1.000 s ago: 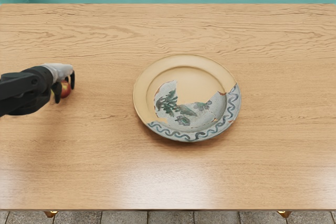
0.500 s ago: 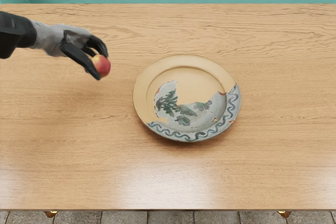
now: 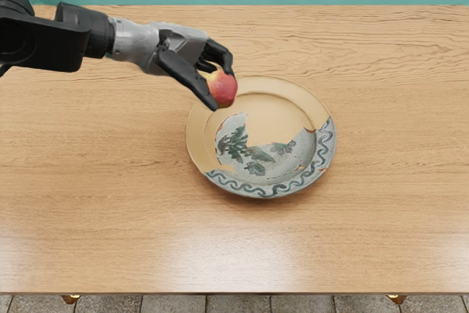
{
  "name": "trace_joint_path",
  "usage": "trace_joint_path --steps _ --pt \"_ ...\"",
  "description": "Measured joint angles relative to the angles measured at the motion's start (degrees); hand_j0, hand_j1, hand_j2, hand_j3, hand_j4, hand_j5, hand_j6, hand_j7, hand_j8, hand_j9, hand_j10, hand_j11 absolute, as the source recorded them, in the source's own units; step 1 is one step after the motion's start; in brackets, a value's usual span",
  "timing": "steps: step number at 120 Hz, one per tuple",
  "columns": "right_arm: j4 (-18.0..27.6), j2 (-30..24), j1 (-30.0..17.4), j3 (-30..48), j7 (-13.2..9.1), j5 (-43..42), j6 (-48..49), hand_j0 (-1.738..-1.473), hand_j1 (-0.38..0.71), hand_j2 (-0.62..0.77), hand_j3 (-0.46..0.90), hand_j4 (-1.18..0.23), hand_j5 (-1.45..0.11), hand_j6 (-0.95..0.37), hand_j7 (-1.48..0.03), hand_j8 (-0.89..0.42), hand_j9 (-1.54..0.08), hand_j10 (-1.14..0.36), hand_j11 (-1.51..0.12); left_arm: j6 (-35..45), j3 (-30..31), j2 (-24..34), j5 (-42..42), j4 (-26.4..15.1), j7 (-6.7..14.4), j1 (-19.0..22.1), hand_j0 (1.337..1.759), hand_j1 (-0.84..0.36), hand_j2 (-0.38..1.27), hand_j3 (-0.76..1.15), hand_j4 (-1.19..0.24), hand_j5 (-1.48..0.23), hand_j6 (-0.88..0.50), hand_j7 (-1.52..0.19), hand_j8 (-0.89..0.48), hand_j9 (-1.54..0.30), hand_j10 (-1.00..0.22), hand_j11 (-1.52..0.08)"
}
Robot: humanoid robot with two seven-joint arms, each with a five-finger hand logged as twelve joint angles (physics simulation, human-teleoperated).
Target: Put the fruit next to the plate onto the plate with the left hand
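plate (image 3: 261, 135) mid-table (image 3: 110, 203) | fruit (image 3: 223, 87) in left hand (image 3: 192, 60), over plate's left rim

The left hand (image 3: 187, 53), arm extended from the left, grips the fruit (image 3: 223, 87) in curled fingers (image 3: 192, 78).

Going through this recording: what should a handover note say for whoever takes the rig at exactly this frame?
Left hand: shut on the fruit, pinched in its fingers.
Right hand: not in view.
Fruit: held above the upper-left rim of the plate, apparently not touching it.
Plate: on the table, nothing on it.
Done: fruit grasped and off the table.
Left: move it further over the plate's middle, lower, release, withdraw.
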Motion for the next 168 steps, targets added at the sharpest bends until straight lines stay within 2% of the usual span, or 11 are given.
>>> trace_joint_path --steps 26,45,79,92,103,142,148,168 --pt "0.0 0.0 0.0 0.0 0.0 0.0 0.0 -1.658 -0.33 0.0 0.0 -0.01 -0.02 -0.01 -0.02 -0.01 -0.02 -0.01 -0.02 -0.1 -0.1 -6.4 0.1 1.7 0.0 -0.1 1.652 -0.37 0.55 0.0 -0.66 -1.22 -0.31 -1.17 -0.36 -1.15 -0.87 -1.15" --pt "0.0 0.0 0.0 -0.1 0.0 0.0 0.0 -1.658 -0.33 0.0 0.0 -0.01 -0.02 -0.01 -0.02 -0.01 -0.02 -0.01 -0.02 -0.1 0.2 -6.5 0.8 3.0 0.0 0.9 1.651 -0.36 0.52 0.0 -0.67 -1.22 -0.32 -1.18 -0.37 -1.16 -0.87 -1.16" --pt "0.2 0.0 0.0 -0.1 0.0 0.0 0.0 -1.658 -0.33 0.0 0.0 -0.01 -0.02 -0.01 -0.02 -0.01 -0.02 -0.01 -0.02 -0.1 0.5 -8.4 5.5 5.8 0.0 5.1 1.651 -0.33 0.49 0.0 -0.69 -1.21 -0.33 -1.18 -0.39 -1.16 -0.86 -1.16" --pt "0.2 0.0 0.0 -0.2 0.0 0.0 0.0 -1.658 -0.33 0.0 0.0 -0.01 -0.02 -0.01 -0.02 -0.01 -0.02 -0.01 -0.02 -0.1 0.5 -11.8 10.2 8.1 0.0 5.2 1.651 -0.32 0.49 0.0 -0.69 -1.21 -0.33 -1.18 -0.39 -1.16 -0.86 -1.16" --pt "0.2 0.0 0.0 -0.2 0.0 0.0 0.0 -1.658 -0.33 0.0 0.0 -0.01 -0.02 -0.01 -0.02 -0.01 -0.02 -0.01 -0.02 0.2 0.5 -12.0 15.8 9.6 0.0 4.5 1.651 -0.31 0.46 0.0 -0.7 -1.22 -0.34 -1.18 -0.4 -1.16 -0.86 -1.16" --pt "0.4 0.0 0.0 -0.2 0.0 0.0 0.0 -1.658 -0.33 0.0 0.0 -0.01 -0.02 -0.01 -0.02 -0.01 -0.02 -0.01 -0.02 4.7 1.5 -14.3 29.8 11.3 0.0 3.1 1.651 -0.29 0.42 0.0 -0.74 -1.2 -0.37 -1.17 -0.43 -1.16 -0.86 -1.16" --pt "0.4 0.0 0.0 -0.2 0.0 0.0 0.0 -1.658 -0.33 0.0 0.0 -0.01 -0.02 -0.01 -0.02 -0.01 -0.02 -0.01 -0.02 5.6 2.1 -15.5 30.7 11.4 0.0 3.0 1.652 -0.3 0.47 0.0 -0.73 -1.21 -0.34 -1.17 -0.41 -1.16 -0.87 -1.16" --pt "0.4 0.0 -0.1 -0.2 0.0 0.0 0.0 -1.658 -0.33 0.0 0.0 -0.01 -0.02 -0.01 -0.02 -0.01 -0.02 -0.01 -0.02 6.7 2.8 -16.3 32.2 11.4 0.0 2.2 1.652 -0.31 0.49 0.0 -0.72 -1.21 -0.36 -1.16 -0.41 -1.16 -0.87 -1.16"
